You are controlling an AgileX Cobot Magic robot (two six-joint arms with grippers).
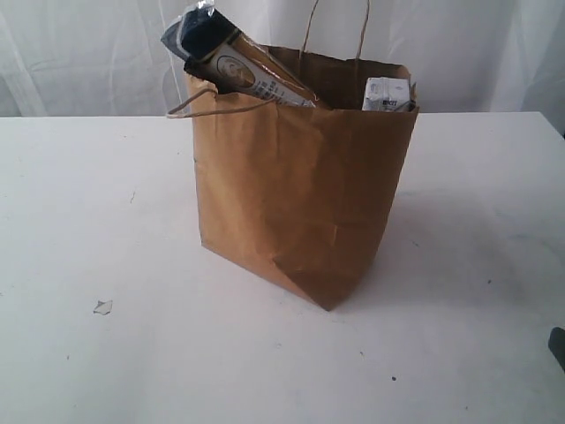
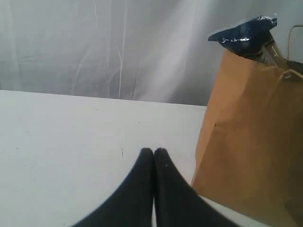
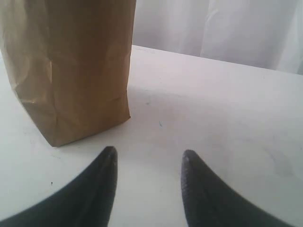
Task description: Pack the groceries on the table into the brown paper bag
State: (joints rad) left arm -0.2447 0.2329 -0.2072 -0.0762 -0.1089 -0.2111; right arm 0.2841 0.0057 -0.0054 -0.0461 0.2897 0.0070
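Note:
The brown paper bag (image 1: pixel 300 177) stands upright in the middle of the white table (image 1: pixel 106 221). A long dark-blue noodle packet (image 1: pixel 231 58) leans out of its top on the left side, and a small white-blue carton (image 1: pixel 387 94) shows at the right inside the rim. In the left wrist view the bag (image 2: pixel 255 142) is close by with the packet's end (image 2: pixel 246 38) above it; my left gripper (image 2: pixel 153 152) is shut and empty over bare table. My right gripper (image 3: pixel 149 158) stands open and empty, well above the table to the right of the bag. Neither gripper's fingers show in the exterior view.
A small white crumb (image 1: pixel 102 306) lies on the table at the front left. A white curtain (image 1: pixel 88 53) hangs behind the table. A dark part of the right arm (image 1: pixel 558 346) pokes in at the right edge.

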